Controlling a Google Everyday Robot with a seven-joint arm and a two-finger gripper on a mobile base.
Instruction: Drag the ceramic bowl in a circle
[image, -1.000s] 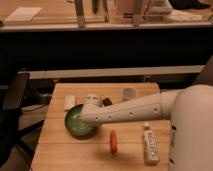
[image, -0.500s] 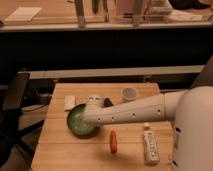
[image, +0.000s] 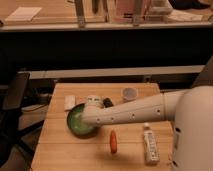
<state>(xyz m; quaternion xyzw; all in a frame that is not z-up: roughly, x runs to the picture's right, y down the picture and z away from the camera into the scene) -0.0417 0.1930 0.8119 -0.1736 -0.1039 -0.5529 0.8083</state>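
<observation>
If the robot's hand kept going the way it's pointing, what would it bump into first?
The green bowl. The hand sits at the bowl, pointing left into it, though depth is hard to judge.

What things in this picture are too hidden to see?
Camera view only:
- The shut gripper, at the glossy green ceramic bowl's right rim: the white arm hides whether it grips the rim.
- The bowl's right side: under the arm.
- The white bottle's label: too small to read.

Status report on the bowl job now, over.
Gripper shut, over right side of green bowl. Bowl on table, left half. White can just behind bowl, orange object front right.
</observation>
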